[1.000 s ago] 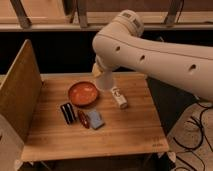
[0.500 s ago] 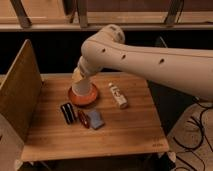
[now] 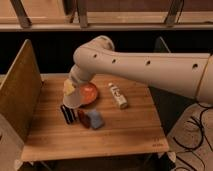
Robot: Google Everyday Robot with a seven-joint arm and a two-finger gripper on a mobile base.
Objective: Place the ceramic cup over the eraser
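The ceramic cup (image 3: pixel 74 99) is small and off-white. It hangs tilted well above the table, with my gripper (image 3: pixel 69 88) shut on it from above. The big white arm reaches in from the right. Directly below and in front of the cup stands the eraser (image 3: pixel 67 114), a small black block with thin white stripes. The cup's lower edge is over the eraser's top; I cannot tell whether they touch.
A wide orange bowl (image 3: pixel 90 93) sits right beside the cup. A long white tube (image 3: pixel 118 95) lies to its right. A dark-red object (image 3: pixel 82 118) and a light-blue block (image 3: pixel 95 119) lie beside the eraser. A tall wooden panel (image 3: pixel 17 92) walls the table's left side.
The arm has swung left and down with the cup, from above the tube, past the bowl, to over the eraser.
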